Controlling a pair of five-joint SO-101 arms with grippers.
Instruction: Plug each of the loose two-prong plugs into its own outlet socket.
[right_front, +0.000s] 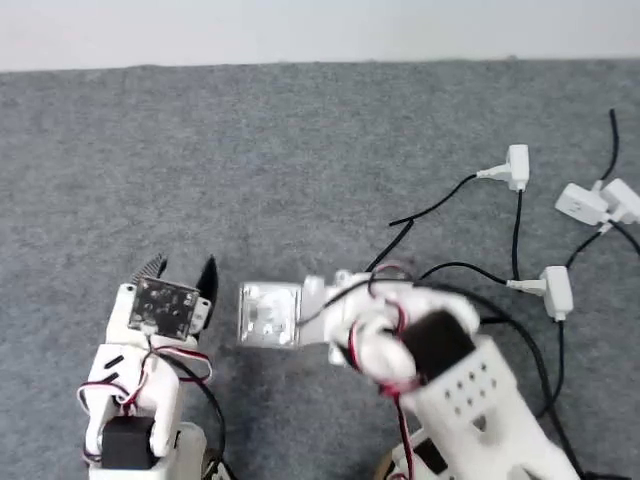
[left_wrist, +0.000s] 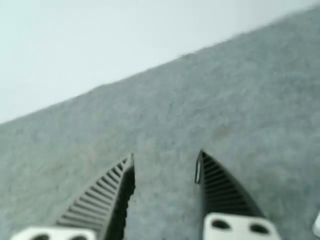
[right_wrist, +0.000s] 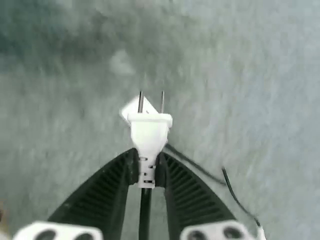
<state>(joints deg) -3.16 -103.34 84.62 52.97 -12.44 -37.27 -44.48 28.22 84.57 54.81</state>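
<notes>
Grey table (right_front: 300, 150), right fingers (right_wrist: 110, 190) gripping plug (right_wrist: 148, 131), prongs (right_wrist: 162, 102) forward

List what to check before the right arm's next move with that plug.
1. Right claw shut on the white plastic two-prong plug: ok.
2. Plug held straight, pointing away from the claw: ok.
3. Socket found ahead of the plug: cannot tell; the white shape behind it is unclear.
4. Black cord free to follow without snagging: cannot tell.
5. Left claw open, empty, over grey carpet: ok.
</notes>
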